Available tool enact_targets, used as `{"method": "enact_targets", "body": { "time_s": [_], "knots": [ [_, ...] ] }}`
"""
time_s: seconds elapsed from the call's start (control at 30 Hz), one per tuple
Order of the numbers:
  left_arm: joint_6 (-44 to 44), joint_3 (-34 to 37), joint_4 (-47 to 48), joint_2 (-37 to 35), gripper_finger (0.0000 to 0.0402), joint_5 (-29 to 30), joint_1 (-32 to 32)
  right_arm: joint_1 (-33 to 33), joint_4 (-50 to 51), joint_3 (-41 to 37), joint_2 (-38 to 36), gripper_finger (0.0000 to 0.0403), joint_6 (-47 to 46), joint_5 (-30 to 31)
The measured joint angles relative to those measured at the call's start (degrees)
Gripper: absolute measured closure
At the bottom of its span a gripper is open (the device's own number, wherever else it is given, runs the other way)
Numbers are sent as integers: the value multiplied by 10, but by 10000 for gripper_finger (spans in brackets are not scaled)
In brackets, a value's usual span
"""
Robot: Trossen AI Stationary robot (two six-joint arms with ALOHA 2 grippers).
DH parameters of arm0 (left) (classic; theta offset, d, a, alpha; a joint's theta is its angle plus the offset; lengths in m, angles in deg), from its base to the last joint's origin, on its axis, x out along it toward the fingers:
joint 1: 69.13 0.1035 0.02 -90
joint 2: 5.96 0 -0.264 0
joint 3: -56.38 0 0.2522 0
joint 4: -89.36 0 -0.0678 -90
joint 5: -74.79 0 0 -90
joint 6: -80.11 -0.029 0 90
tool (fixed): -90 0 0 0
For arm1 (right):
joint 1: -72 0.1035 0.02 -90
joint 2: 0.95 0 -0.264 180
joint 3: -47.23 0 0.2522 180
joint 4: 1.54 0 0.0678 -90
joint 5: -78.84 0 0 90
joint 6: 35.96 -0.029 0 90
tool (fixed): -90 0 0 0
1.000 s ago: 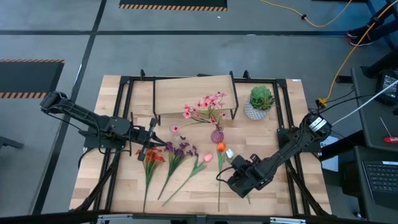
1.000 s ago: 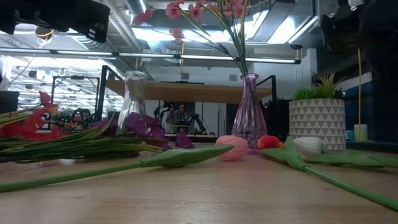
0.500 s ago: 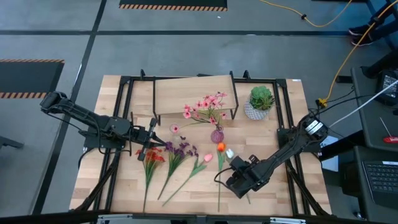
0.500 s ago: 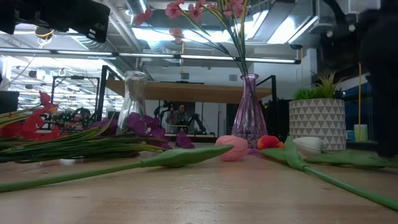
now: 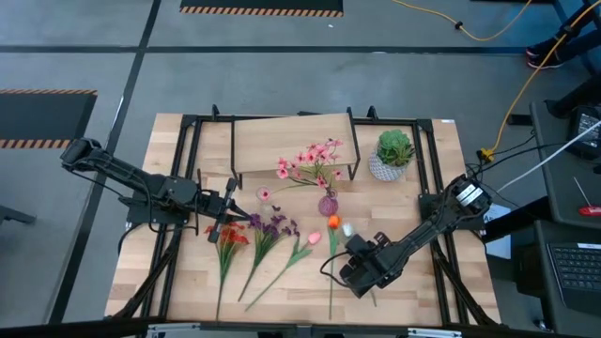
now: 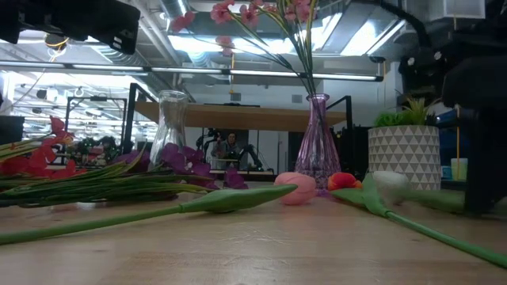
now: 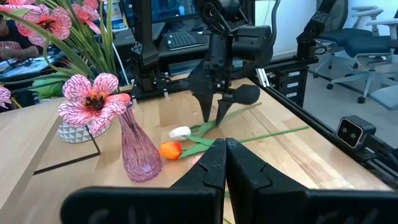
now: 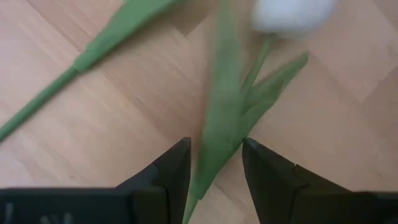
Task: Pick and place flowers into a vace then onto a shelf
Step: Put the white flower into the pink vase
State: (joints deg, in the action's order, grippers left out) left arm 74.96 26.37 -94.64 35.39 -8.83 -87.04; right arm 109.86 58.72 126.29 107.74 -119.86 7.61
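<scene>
The flowers lie in a row on the table: red point(image 5: 228, 235), purple point(image 5: 272, 225), a pink tulip point(image 5: 313, 238), an orange tulip point(image 5: 332, 222) and a white tulip point(image 5: 347, 229). A pink spray stands in the purple glass vase point(image 5: 327, 204). Behind it is the shelf point(image 5: 282, 141). My right gripper point(image 8: 214, 168) is open and points down. Its fingers stand on either side of the white tulip's green stem and leaf point(image 8: 217, 134), close above the table. My left gripper point(image 7: 225, 152) is shut, beside a clear glass vase point(image 6: 170, 119) near the red flowers.
A green plant in a white patterned pot point(image 5: 394, 153) stands right of the shelf. Black frame rails point(image 5: 188, 160) run along the table's left and right sides. The near strip of the wooden table point(image 5: 282, 305) is bare apart from the stem ends.
My right gripper has moved a little toward the table's left and down, closing in over the white tulip's stem. In the low view its dark body has come into the right side.
</scene>
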Motion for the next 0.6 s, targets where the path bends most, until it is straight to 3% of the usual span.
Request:
{"method": "enact_targets", "body": {
  "time_s": [0.43,0.6],
  "knots": [
    [0,0,0,0,398,0,0,-5,3,2,19,257,1,-11],
    [0,0,0,0,398,0,0,-5,-2,5,20,296,1,-16]
  ]
}}
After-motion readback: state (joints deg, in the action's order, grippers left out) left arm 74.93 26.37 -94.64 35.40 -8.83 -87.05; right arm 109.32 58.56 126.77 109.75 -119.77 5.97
